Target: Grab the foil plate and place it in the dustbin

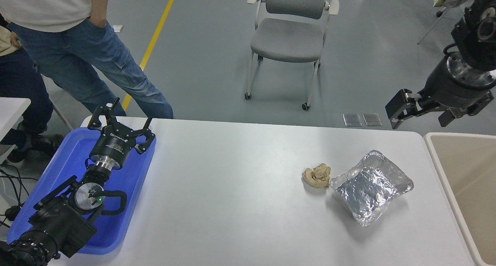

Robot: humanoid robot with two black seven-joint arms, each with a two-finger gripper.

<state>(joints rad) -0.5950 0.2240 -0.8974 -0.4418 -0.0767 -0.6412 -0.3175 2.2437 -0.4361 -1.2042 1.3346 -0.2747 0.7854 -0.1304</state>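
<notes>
The foil plate point(370, 186), shiny and crinkled, lies on the white table point(232, 188) at the right, tilted diagonally. The beige dustbin point(471, 181) stands just off the table's right edge, its rim close to the plate. My right gripper point(420, 117) hangs open and empty in the air above the table's far right corner, well above and behind the plate. My left gripper point(122, 124) is parked open over the blue tray at the lower left.
A crumpled tan paper wad point(317, 175) touches the plate's left corner. A flat blue tray point(58, 169) lies under the left arm. A person in jeans point(89, 57) stands at the far left. A grey chair point(290, 37) stands beyond the table.
</notes>
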